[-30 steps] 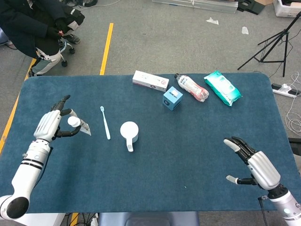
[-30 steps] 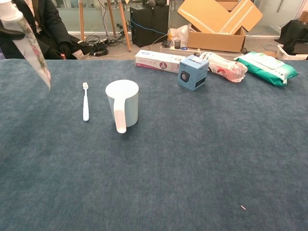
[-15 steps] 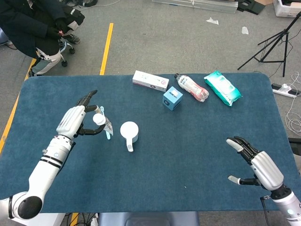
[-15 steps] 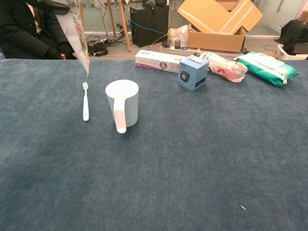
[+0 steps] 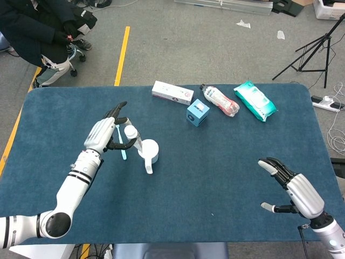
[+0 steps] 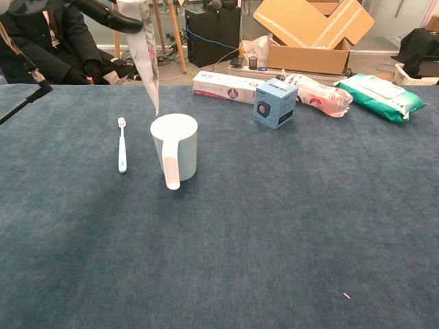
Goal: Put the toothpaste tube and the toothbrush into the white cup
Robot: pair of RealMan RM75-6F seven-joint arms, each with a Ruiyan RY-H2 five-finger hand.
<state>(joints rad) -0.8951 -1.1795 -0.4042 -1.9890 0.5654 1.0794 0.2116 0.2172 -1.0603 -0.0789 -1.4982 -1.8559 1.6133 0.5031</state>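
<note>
My left hand [image 5: 105, 135] holds the toothpaste tube [image 5: 132, 138] cap-up, pinched near its white cap. In the chest view the tube [image 6: 145, 48] hangs with its flat end just above the left rim of the white cup [image 6: 175, 147]. The cup [image 5: 149, 151] stands upright mid-table, its handle towards me. A white-and-blue toothbrush [image 6: 121, 144] lies flat on the table left of the cup; in the head view the toothbrush [image 5: 122, 149] is partly hidden behind my left hand. My right hand [image 5: 294, 189] hovers open at the near right, far from both objects.
Along the table's far side lie a white toothpaste box [image 5: 172, 92], a blue cube box [image 5: 198, 112], a plastic bottle [image 5: 219, 100] and a green wipes pack [image 5: 255, 100]. A seated person [image 5: 40, 32] is beyond the far left corner.
My left hand has carried the toothpaste tube rightward from the left side of the table, over the toothbrush, to just beside the cup's rim. The right hand has barely moved.
</note>
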